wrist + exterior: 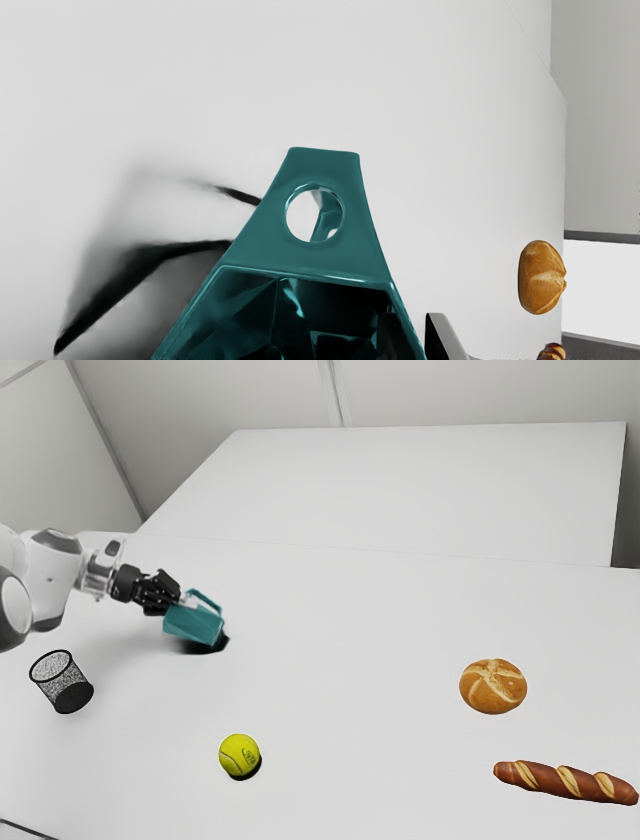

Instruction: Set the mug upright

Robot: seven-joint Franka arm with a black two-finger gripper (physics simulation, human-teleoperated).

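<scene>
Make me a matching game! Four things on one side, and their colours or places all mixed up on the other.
Things:
1. mug
2. ball
3. bun
4. mesh cup

Clues:
A. golden brown, near the long bread
B. black, standing on the table
C. teal, tilted, held by the gripper
D. yellow-green

Right pairs: 1-C, 2-D, 3-A, 4-B

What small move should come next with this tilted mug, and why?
I'd rotate the wrist slightly to bring the base of the mug level before lowering. The gripper seems to pinch its wall, one finger inside and one outside, while the body leans above a dark shadow, so it probably wouldn't set down flat as it is.
</scene>
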